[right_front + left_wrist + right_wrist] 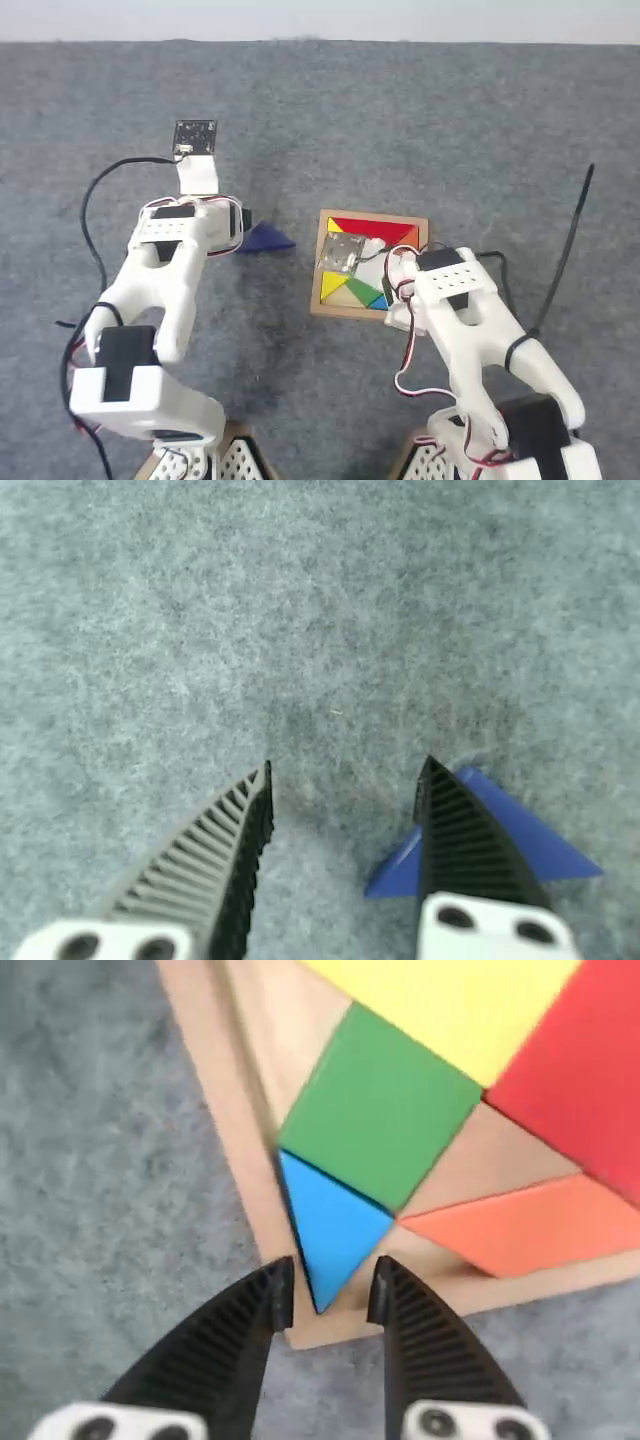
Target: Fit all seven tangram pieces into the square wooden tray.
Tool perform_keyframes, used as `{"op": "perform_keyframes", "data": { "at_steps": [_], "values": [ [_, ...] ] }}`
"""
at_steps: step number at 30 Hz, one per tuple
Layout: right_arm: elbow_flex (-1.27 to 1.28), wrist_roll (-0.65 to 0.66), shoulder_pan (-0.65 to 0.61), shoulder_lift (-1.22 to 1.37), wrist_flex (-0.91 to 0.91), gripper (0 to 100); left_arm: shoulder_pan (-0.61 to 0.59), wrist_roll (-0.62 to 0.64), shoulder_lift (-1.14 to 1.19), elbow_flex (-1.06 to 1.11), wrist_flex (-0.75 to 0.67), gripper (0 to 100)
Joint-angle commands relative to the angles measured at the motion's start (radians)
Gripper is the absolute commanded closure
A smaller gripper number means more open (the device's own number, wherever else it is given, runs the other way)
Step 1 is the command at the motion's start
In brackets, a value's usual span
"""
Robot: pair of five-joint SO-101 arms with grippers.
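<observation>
**Five pieces in the tray, dark blue triangle outside it**

The square wooden tray (370,217) lies on the grey felt-covered bench (450,120). In it are a red triangle (580,1070), a yellow triangle (450,1000), a green square (380,1110), an orange parallelogram (520,1230) and a light blue triangle (335,1225) in one corner. The right gripper (332,1278) hangs over that corner, its fingers a little apart on either side of the light blue triangle's tip. The dark blue triangle (530,840) lies on the bench near the tray. The left gripper (349,770) is spread wide and holds nothing, with one finger at that triangle's edge.
</observation>
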Motion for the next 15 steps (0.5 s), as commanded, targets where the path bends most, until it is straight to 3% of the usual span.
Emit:
{"op": "perform_keyframes", "data": {
  "at_steps": [1, 9, 15],
  "values": [
    [-0.043, 0.086, 0.025, 0.016, -0.051, 85.9, 0.009, -0.009, -0.005, -0.045, 0.011, 78],
    [-0.052, 0.114, 0.042, 0.019, -0.084, 85.9, 0.011, -0.009, -0.005, -0.045, 0.011, 78],
    [-0.095, -0.002, 0.068, 0.027, -0.088, 85.9, 0.02, -0.009, -0.005, -0.044, 0.011, 78]
  ]
}}
